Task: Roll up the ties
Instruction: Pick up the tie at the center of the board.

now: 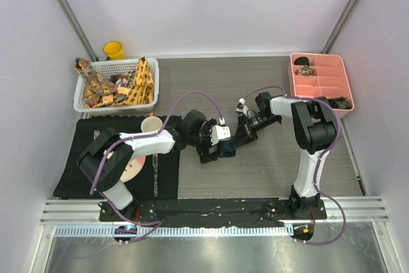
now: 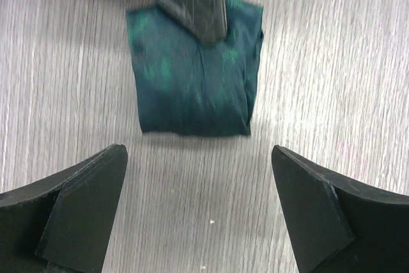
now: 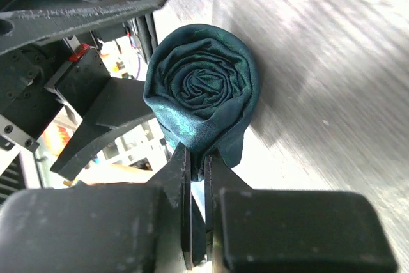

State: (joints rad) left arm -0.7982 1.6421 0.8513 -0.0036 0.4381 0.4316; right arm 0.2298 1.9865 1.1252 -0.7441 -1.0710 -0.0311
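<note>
item: one teal tie (image 3: 201, 87), rolled tight. we find the right gripper (image 3: 197, 158) clamped on its outer edge; the left gripper (image 2: 198, 206) just beside it, spread wide, empty.

The right gripper (image 3: 197, 158) blocks the rolled tie (image 2: 192, 81) on its right (pinching an edge); nearer table (image 1: 255, 180) lies open.

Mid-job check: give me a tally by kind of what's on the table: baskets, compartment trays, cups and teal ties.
white basket: 1
pink compartment tray: 1
Cups: 2, a yellow cup and a cream cup
teal tie, rolled up: 1
Total: 5
</note>
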